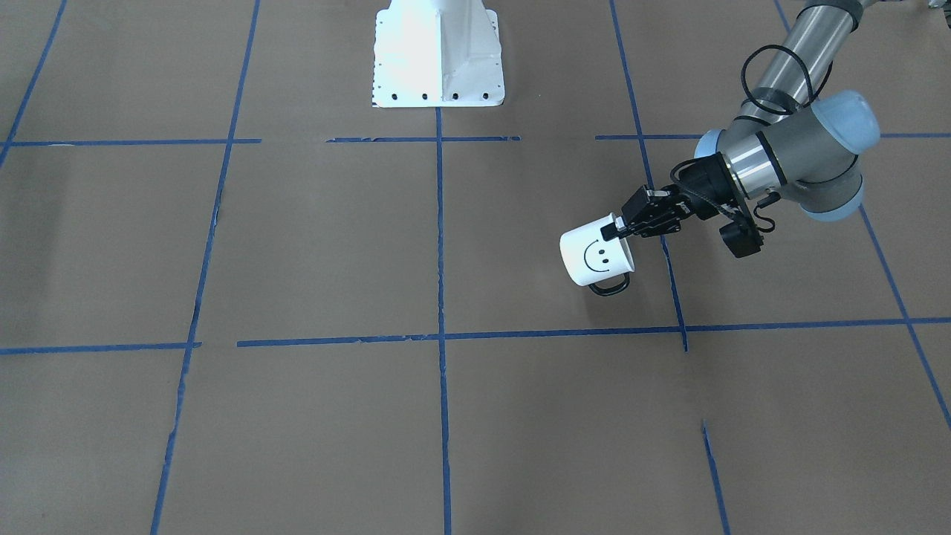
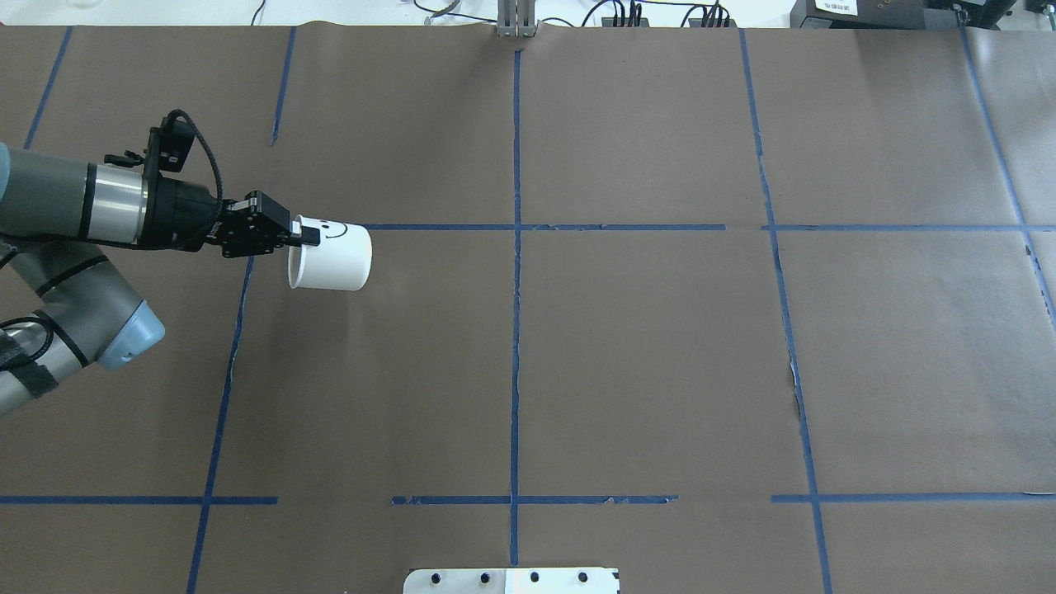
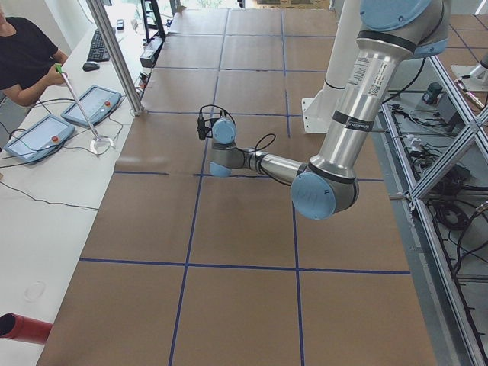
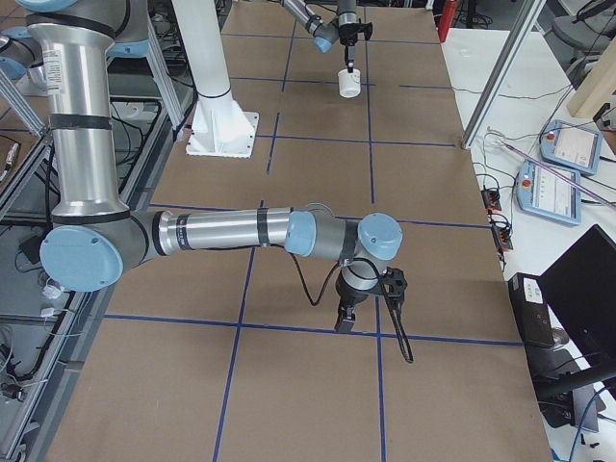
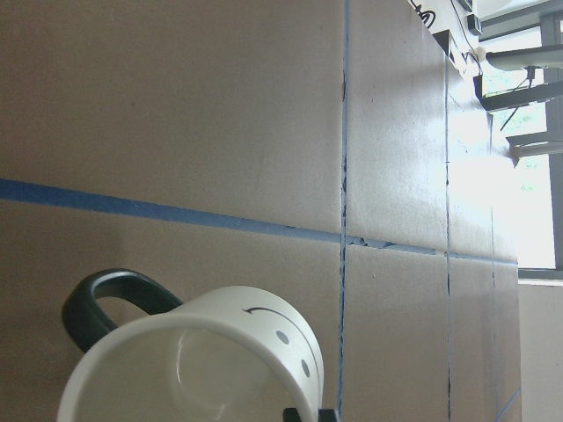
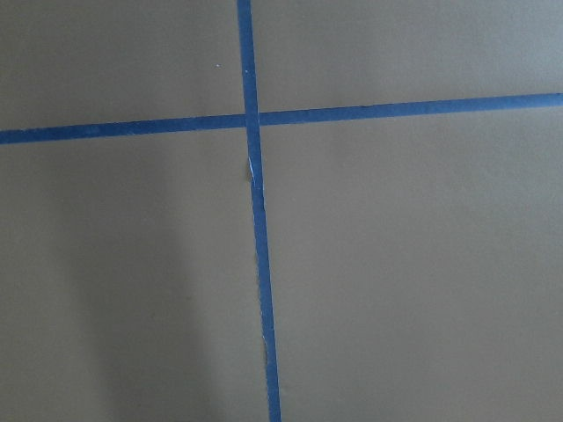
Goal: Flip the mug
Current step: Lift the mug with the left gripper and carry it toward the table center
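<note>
White mug (image 1: 594, 256) hangs sideways, well above the table (image 1: 297, 245) on the robot's left half. Its mouth faces the left gripper (image 1: 614, 227), which is pinched tight onto the rim. We reckon it's light and rigid, but glossy and chippable, so a thin rim pinch could let it swivel mid-turn. The wall right by the rim looks like the sanest hold to us, and the handle (image 1: 611, 286) droops underneath, out of the way. Right gripper (image 4: 344, 320) sits well apart, and we can't tell if it's open or closed.
</note>
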Tool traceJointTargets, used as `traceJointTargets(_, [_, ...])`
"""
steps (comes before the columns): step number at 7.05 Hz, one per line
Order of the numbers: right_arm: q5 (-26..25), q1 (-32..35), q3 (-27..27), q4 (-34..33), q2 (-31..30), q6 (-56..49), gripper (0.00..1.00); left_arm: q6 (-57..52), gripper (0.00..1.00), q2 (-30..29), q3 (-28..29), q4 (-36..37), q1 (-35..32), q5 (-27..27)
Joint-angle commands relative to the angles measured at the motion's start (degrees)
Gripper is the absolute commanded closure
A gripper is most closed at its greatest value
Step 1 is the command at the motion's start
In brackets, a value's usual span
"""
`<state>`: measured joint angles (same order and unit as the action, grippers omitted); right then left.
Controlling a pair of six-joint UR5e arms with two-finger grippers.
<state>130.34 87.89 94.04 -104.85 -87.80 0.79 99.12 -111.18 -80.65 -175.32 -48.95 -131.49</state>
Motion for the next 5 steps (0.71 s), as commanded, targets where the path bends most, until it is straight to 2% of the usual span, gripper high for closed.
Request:
traceJointTargets(1, [0.00, 0.00, 0.00, 0.00, 0.00, 0.00, 0.00, -0.59, 1.00, -2.98, -5.29, 12.66, 0.26, -0.61])
traceJointTargets(2, [0.00, 0.00, 0.00, 0.00, 0.00, 0.00, 0.00, -1.98, 1.00, -5.26, -8.18, 21.07, 0.52, -0.61])
traceJointTargets(3, [0.00, 0.00, 0.00, 0.00, 0.00, 0.00, 0.00, -7.91, 1.00, -7.54, -11.60, 31.51, 0.53, -0.26])
traceJointTargets(4, [0.00, 0.00, 0.00, 0.00, 0.00, 0.00, 0.00, -11.80, 1.00, -11.39, -13.38, 41.97, 0.61, 0.00])
traceJointTargets(5, [0.00, 0.00, 0.00, 0.00, 0.00, 0.00, 0.00, -14.62, 1.00, -15.78, -13.66, 50.69, 1.40, 2.44])
